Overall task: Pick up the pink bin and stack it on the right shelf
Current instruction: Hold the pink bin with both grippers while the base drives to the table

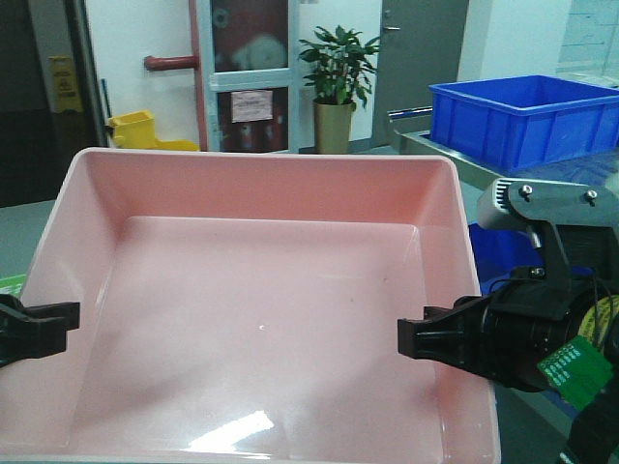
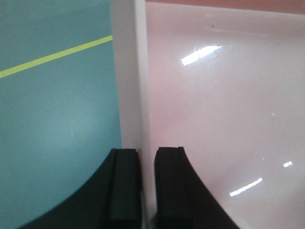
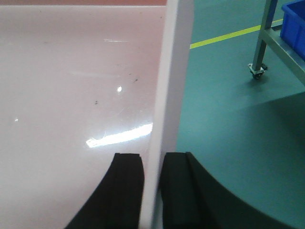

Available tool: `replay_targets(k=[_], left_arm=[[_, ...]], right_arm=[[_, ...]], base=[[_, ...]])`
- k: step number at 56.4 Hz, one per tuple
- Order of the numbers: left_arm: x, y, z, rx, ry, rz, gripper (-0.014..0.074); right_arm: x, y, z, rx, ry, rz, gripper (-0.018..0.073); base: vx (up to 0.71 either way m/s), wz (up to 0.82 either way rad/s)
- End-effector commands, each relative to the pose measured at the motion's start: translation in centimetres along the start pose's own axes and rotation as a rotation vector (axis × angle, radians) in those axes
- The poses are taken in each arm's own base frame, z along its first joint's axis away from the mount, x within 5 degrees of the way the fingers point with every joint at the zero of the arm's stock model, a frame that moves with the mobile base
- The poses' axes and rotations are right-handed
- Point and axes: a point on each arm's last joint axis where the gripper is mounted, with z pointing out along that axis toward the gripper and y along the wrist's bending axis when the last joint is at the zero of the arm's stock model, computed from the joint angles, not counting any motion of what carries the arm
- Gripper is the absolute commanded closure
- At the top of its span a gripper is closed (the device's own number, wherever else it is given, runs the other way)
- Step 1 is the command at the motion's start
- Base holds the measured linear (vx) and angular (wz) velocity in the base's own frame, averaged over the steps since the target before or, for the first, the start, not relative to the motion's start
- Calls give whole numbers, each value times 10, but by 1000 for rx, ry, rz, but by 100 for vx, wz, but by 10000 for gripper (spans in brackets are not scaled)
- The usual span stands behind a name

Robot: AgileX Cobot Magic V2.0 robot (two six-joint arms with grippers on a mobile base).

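Pink bin (image 1: 261,319), empty, glossy, probably light yet slippery and slightly flexible, suspended above the teal floor (image 2: 57,119), pinched at mid-length of opposite thin side walls by left gripper (image 2: 147,153) and right gripper (image 3: 151,157), both clamped tight.

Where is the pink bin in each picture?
Front view: the pink bin fills the middle and bottom.
Left wrist view: the bin fills the right half, its rim pinched in the left gripper.
Right wrist view: the bin fills the left half, its rim pinched in the right gripper.
Shared landmark: the bin's pale rim.
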Motion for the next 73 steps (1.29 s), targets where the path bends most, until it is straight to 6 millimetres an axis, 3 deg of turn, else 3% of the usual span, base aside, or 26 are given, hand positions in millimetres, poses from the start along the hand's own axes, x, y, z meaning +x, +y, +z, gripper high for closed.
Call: replay_targets(k=[1,32,73], left_arm=[[-21,-3,-14,-7,-161,23,598],[-21,-3,-14,-7,-161,23,598],[-21,-3,-14,-7,-161,23,598]], right_arm=[[-18,-5,-15,20,-110,-60,568],[-18,-5,-15,20,-110,-60,568],[-18,-5,-15,20,-110,-60,568]], base=[[52,-23],[52,-38],[38,-59]])
